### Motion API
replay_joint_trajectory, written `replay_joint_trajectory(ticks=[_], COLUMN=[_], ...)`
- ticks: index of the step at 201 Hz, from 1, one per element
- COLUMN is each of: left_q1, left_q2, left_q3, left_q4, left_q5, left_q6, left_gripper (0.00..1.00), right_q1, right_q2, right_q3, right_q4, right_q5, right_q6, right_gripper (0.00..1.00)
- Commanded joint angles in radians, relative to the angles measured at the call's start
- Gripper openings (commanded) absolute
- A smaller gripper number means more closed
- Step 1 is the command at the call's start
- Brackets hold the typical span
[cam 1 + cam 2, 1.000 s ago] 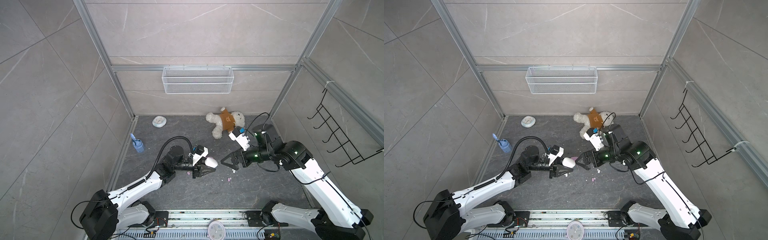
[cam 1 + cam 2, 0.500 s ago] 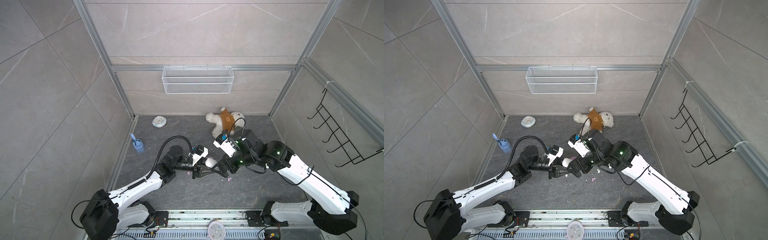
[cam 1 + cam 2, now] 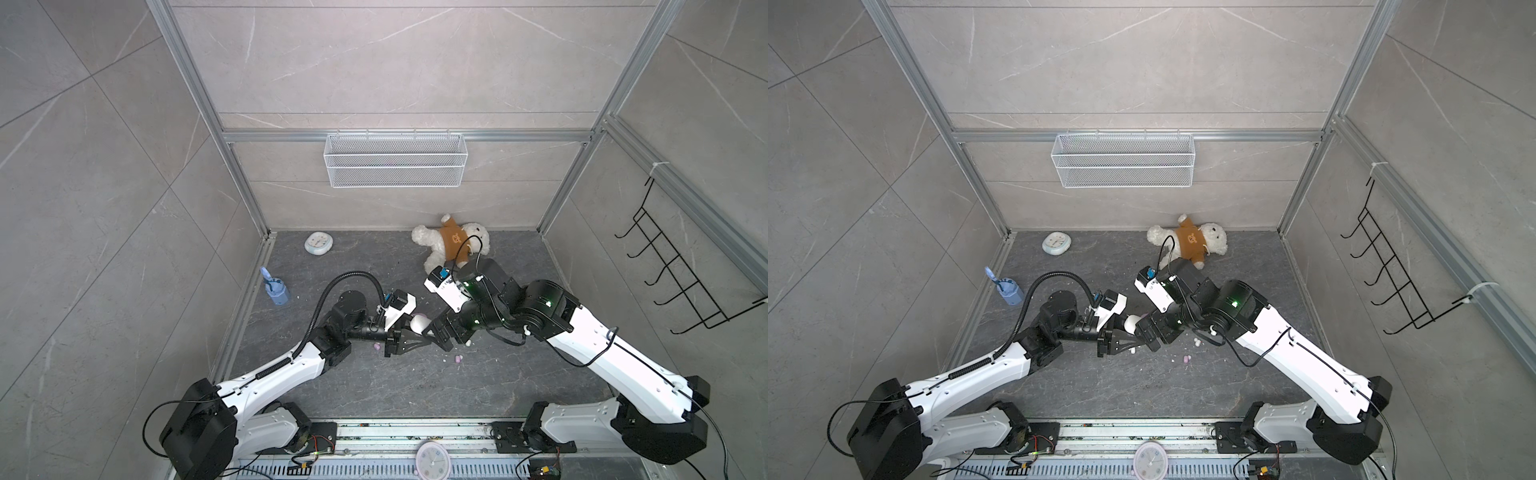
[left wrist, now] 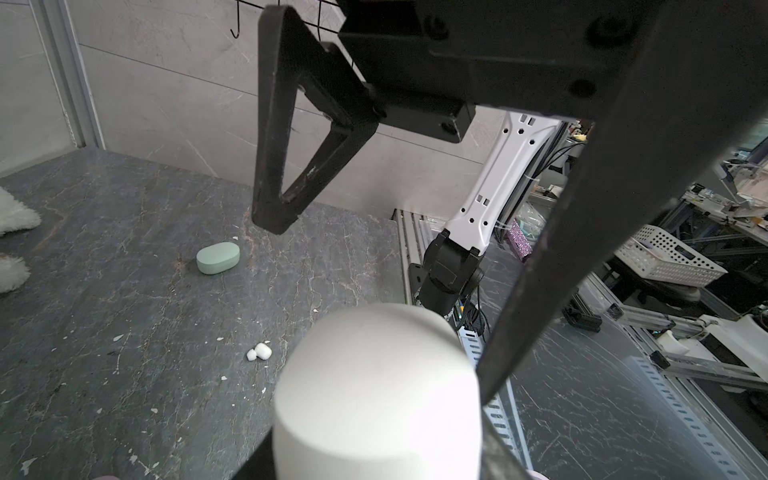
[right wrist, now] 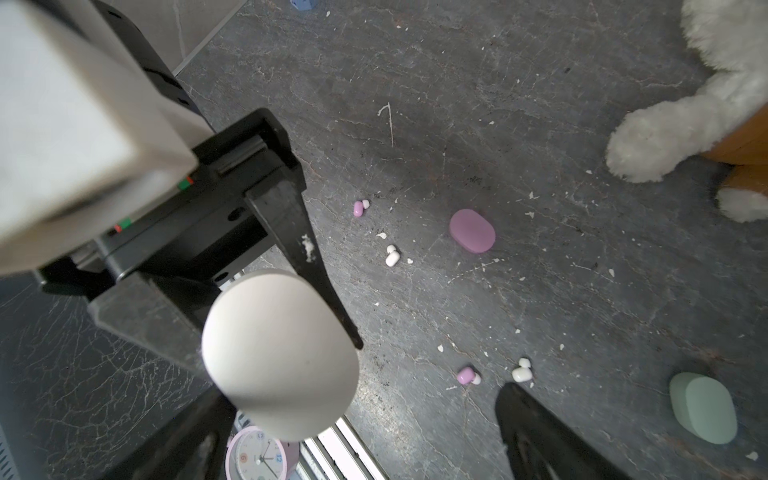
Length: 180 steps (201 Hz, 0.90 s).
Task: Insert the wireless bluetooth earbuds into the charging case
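Observation:
My left gripper [image 3: 417, 334] is shut on a closed white charging case [image 3: 419, 322], holding it above the floor; the case [image 4: 374, 395] fills the bottom middle of the left wrist view. My right gripper [image 3: 440, 330] is open and faces it. In the right wrist view the case [image 5: 278, 357] lies between the spread fingers of the right gripper [image 5: 357, 440], near one of them and not gripped. Loose earbuds lie on the dark floor: a pink one [image 5: 358, 209], a white one [image 5: 392, 258], another pink one [image 5: 465, 376] and another white one [image 5: 521, 374].
A closed pink case [image 5: 471, 230] and a mint case [image 5: 702, 413] lie among the buds. A teddy bear [image 3: 451, 245] lies at the back, with a small clock [image 3: 318, 243] and a blue holder [image 3: 276, 291] at the left. White crumbs litter the floor.
My right arm has swung left across the floor, bringing its open fingers up to the white case. The left gripper has held the case almost still.

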Motion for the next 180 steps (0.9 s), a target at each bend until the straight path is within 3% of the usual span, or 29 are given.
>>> replay_joint_trajectory(ticks=[1,51,81,107,154,180], left_q1=[-0.004,-0.005,-0.005,-0.005,-0.004,-0.005], left_q2=[-0.032,-0.044,-0.038,-0.030,-0.033,-0.031], left_q3=[0.013,0.010,0.003,0.013,0.013,0.011], left_q4=[0.020,0.014,0.075,0.097,0.087,0.088], left_q5=[0.041,0.034,0.020,0.012,0.004,-0.002], left_q6=[0.018,0.020,-0.002,-0.010,-0.008,-0.008], left_gripper=[0.37,0.37,0.37,0.37,0.37,0.36], right_q1=[-0.008,-0.009,-0.009,-0.008,-0.008,-0.008], right_q2=[-0.004,-0.003,-0.006,0.031,-0.001,-0.010], right_q3=[0.049,0.065,-0.019,-0.050,-0.097,-0.102], right_q4=[0.002,-0.010,0.091,0.109,0.152,0.161], right_q5=[0.095,0.114,-0.054,-0.183,-0.195,-0.212], right_q6=[0.027,0.035,0.042,0.042,0.068,0.074], right_gripper=[1.00,1.00,0.99,0.92,0.86,0.75])
